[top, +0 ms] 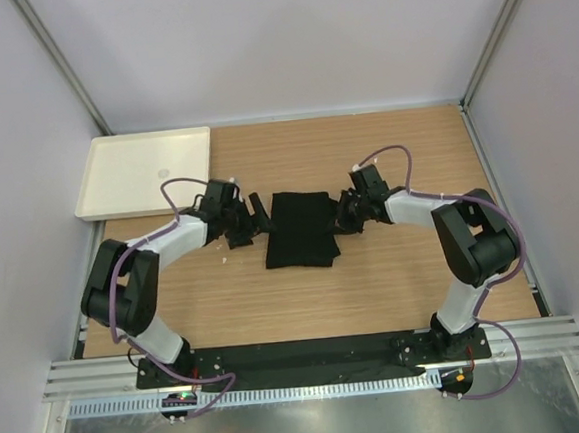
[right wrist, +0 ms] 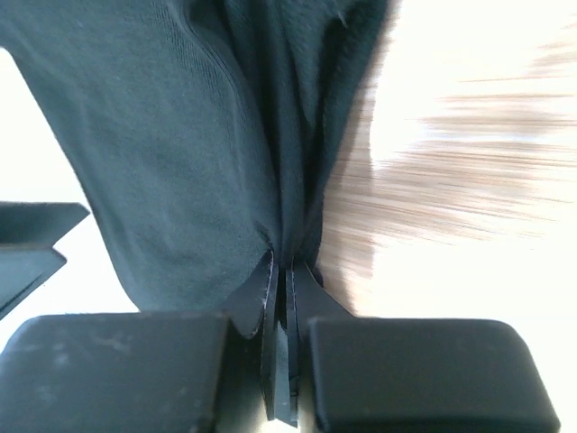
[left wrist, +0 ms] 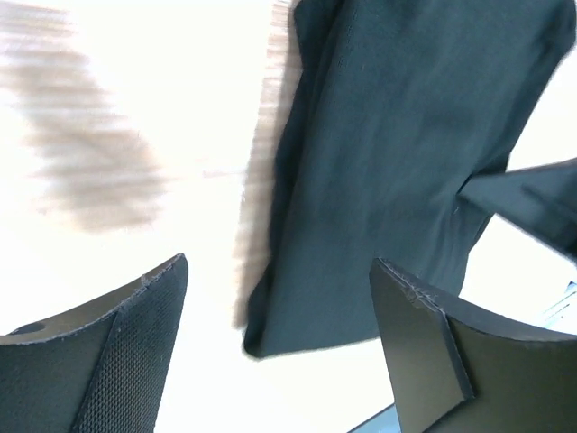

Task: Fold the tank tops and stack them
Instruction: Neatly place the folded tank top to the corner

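Note:
A black tank top point(top: 301, 230) lies folded into a narrow rectangle at the middle of the wooden table. My right gripper point(top: 346, 215) is at its right edge, shut on a pinch of the tank top point(right wrist: 225, 135), the cloth gathered between the fingertips point(right wrist: 287, 271). My left gripper point(top: 258, 219) stands open just off the cloth's left edge. In the left wrist view the tank top point(left wrist: 397, 162) fills the upper right, its near corner lying between the spread fingers point(left wrist: 424, 334), which touch nothing.
A white tray point(top: 142, 172) sits at the back left corner of the table point(top: 396, 288). Grey walls close in the back and both sides. A black rail runs along the near edge by the arm bases.

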You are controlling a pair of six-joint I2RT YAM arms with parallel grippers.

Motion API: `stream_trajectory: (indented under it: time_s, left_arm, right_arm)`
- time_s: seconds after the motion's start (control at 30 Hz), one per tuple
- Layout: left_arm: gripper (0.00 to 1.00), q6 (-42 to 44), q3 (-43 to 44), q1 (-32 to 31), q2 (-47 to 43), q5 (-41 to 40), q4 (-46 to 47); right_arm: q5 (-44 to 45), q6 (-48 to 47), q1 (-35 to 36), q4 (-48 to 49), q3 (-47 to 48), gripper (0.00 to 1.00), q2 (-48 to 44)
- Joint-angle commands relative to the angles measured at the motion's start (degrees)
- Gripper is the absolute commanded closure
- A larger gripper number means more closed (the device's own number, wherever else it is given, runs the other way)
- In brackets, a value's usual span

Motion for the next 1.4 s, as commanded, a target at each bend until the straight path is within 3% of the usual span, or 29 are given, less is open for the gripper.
stream_trajectory:
  time_s: [0.0, 0.33, 0.47, 0.97, 1.0, 1.03, 1.1, 1.27, 1.37]
  left_arm:
    - [0.17, 0.7, -0.8, 0.1, -6.4, -1.8, -1.9]
    - [0.15, 1.6, -1.9, 0.1, -13.8, -2.1, -5.6]
    - [0.15, 1.7, -2.3, 0.2, -15.4, -2.1, -6.4]
    - [0.14, 1.9, -3.7, 0.0, -17.8, -1.6, -7.4]
    - [0.14, 2.0, -4.0, 0.0, -18.2, -1.6, -7.4]
    - [0.14, 2.0, -4.2, 0.1, -18.5, -1.6, -7.4]
    - [0.14, 2.1, -4.6, 0.1, -19.0, -1.6, -7.5]
    - [0.13, 1.4, -6.8, 0.0, -23.3, -1.9, -7.2]
    - [0.11, 1.6, -8.9, 0.1, -28.6, -3.2, -6.7]
  right_arm:
    - [-0.6, -3.6, -3.8, -5.4, 3.7, 0.96, -4.8]
    - [-6.3, -11.9, -21.0, -12.9, 5.0, 0.96, -6.3]
    - [0.2, -12.2, -22.1, -14.0, 4.0, 0.95, -7.5]
    - [6.0, -7.0, -43.9, -8.8, -6.3, 0.93, -11.2]
    - [7.3, -6.5, -44.8, -8.7, -6.9, 0.89, -13.0]
    - [7.4, -6.2, -45.3, -8.4, -7.3, 0.61, -14.0]
    - [9.1, -5.9, -45.7, -9.2, -8.2, 0.41, -17.3]
    - [18.9, -6.0, -45.7, -14.2, -9.2, 0.24, -29.1]
    - [21.5, -6.1, -45.6, -14.4, -10.9, 0.23, -40.6]
